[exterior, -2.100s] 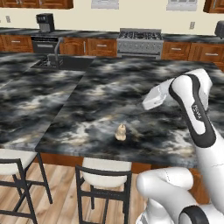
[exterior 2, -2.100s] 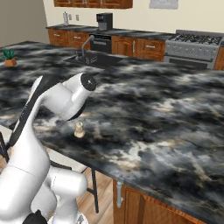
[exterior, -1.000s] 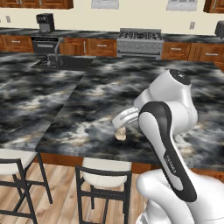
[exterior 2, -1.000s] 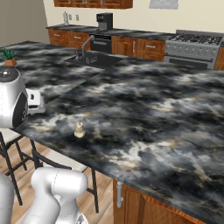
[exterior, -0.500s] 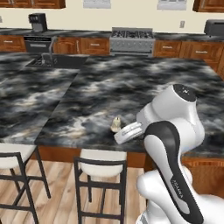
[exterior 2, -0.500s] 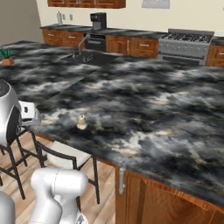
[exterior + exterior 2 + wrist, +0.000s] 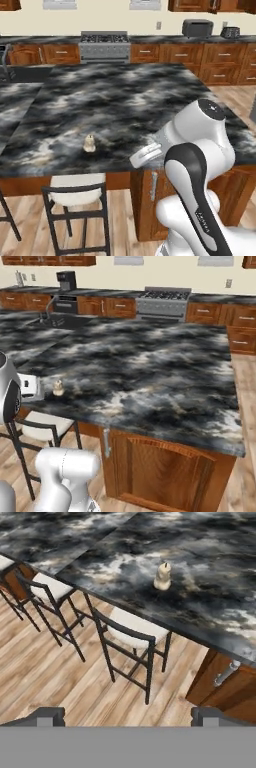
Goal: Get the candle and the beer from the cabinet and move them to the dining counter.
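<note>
Left to right: stool point(image 7: 131, 628) tucked under bench point(image 7: 130, 95) edge; candle point(image 7: 89, 144) upright on bench near that edge, delivered; end effector point(image 7: 128, 714) off bench over floor, spread wide, holding nothing; candle lies ahead of and above it in hand view; beer not on bench; your coming move: fetch it from cabinet.

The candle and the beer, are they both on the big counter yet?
Only half done. The candle stands upright on the dining counter, near the edge above a stool, with nothing touching it. Nothing is in hand: the end effector is open and empty, hanging over the wooden floor beside the stools. No beer is on the dining counter, so that bottle is left to fetch.
</note>
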Tool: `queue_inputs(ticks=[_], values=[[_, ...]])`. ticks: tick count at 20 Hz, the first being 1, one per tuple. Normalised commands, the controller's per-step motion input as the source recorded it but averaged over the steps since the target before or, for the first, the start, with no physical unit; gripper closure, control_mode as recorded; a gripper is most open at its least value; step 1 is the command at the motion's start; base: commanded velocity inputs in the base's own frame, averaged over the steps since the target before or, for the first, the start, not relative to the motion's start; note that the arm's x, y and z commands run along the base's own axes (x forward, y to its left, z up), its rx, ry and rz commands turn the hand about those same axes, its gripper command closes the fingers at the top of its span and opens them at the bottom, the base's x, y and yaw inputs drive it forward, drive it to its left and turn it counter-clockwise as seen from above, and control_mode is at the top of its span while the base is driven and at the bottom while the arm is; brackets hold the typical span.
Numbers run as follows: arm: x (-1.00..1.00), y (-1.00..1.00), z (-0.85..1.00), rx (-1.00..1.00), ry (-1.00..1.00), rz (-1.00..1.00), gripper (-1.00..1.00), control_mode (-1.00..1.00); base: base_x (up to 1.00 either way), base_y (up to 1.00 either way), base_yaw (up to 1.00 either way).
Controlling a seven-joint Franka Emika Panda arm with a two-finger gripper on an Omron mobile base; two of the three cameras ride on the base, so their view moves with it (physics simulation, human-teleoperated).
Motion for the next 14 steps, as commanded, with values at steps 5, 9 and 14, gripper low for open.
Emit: queue_inputs(ticks=[5, 9, 14], values=[[0.00, 0.00, 0.00, 0.00, 0.00, 0.00, -1.00, 1.00, 0.00, -0.97, -0.31], [0.00, 0.00, 0.00, 0.00, 0.00, 0.00, -1.00, 1.00, 0.00, -1.00, -0.25], [0.00, 0.00, 0.00, 0.00, 0.00, 0.00, -1.00, 1.00, 0.14, -1.00, -0.18]])
